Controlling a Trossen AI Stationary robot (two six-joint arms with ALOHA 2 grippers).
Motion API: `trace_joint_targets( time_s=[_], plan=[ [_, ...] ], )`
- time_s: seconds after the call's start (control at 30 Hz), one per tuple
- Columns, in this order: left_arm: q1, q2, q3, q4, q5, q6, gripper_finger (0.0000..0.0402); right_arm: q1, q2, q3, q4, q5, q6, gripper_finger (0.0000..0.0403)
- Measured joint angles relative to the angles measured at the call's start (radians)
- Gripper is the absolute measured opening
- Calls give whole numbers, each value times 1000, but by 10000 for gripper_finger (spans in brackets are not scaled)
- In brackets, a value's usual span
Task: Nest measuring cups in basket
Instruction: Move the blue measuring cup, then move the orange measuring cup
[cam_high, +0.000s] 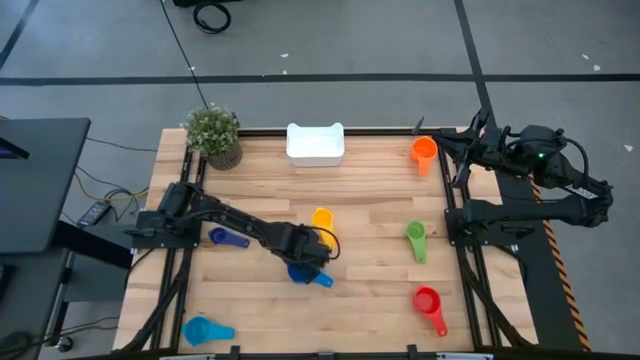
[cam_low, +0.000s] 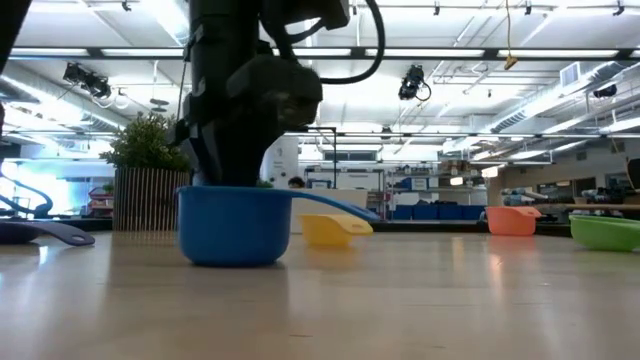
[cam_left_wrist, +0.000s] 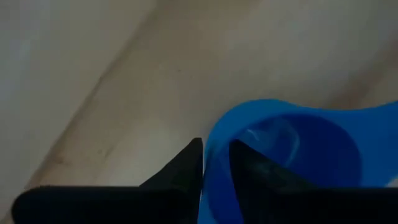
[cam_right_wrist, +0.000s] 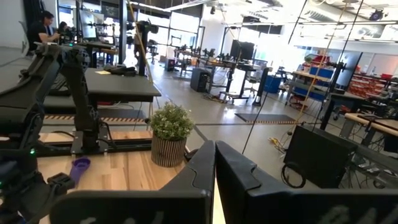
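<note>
The left gripper (cam_high: 305, 262) reaches over the middle of the bench (cam_high: 370, 300), down at a blue measuring cup (cam_high: 306, 274) that stands upright on the wood. In the left wrist view its two fingers (cam_left_wrist: 180, 171) straddle the rim of the blue cup (cam_left_wrist: 292, 149), one outside the wall and one inside the bowl, with a narrow gap between them; whether they press the wall I cannot tell. The blue cup's handle points toward the bench's front right corner.

Just behind it lies the yellow cup (cam_high: 322, 219), near but apart. The white basket (cam_high: 316, 143) sits at the back edge, beside the potted plant (cam_high: 214, 134). The orange cup (cam_high: 424, 152) is at the back right, the green cup (cam_high: 416, 240) mid-right with its handle lying front to back, the red cup (cam_high: 429, 305) front right, a dark blue cup (cam_high: 226, 238) at left and a light blue cup (cam_high: 203, 331) front left.

The right gripper (cam_high: 470, 135) waits at the back right corner, its fingers together.
</note>
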Motion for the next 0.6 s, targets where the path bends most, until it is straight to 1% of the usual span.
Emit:
trace_joint_targets(
  time_s=[0.13,0.23,0.3,0.4,0.47,0.53,0.6],
  plan=[
    [36,0,38,-2,100,15,75,0,0,0,0,1,-9,20],
    [62,0,80,-4,181,51,66,0,0,0,-1,1,-57,20],
    [74,0,111,-14,204,74,60,0,0,0,-1,1,-76,20],
    [86,0,176,-64,206,109,54,0,0,0,-2,1,-79,20],
    [93,0,233,-130,188,142,51,0,0,0,-2,1,-79,20],
    [97,0,301,-201,143,177,50,0,0,0,-9,9,-79,20],
    [101,0,379,-288,75,206,50,0,0,0,-30,44,-79,20]
  ],
)
